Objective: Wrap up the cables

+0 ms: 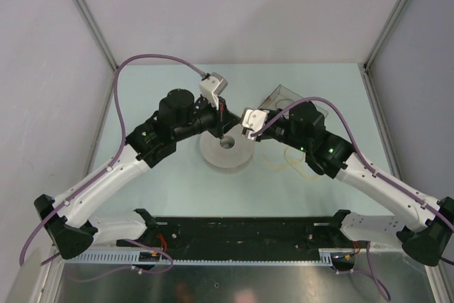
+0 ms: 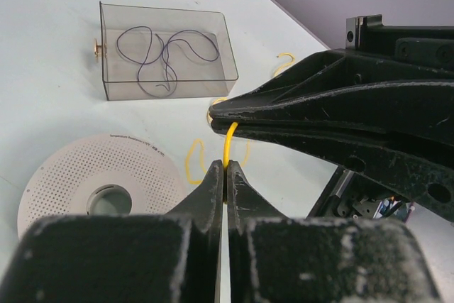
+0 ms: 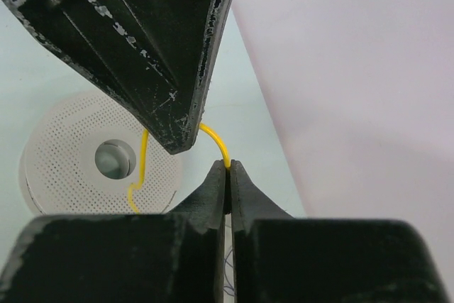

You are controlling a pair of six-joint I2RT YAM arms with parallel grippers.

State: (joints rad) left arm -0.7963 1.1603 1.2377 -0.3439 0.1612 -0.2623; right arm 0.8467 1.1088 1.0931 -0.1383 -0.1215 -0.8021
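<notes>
Left pincer [image 2: 225, 168] and right pincer [image 3: 228, 168] were both clenched on the yellow cable [image 2: 229, 143] — tips near each other, a short span arched between. Its free end hung over the white spool [image 3: 64, 140]; further loops lay on the desk [image 2: 57, 104].

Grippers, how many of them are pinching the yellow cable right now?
2. The left gripper is shut on the yellow cable near the white spool; the right gripper grips it close by.

Bright, even light; near foreground perhaps blurred
</notes>
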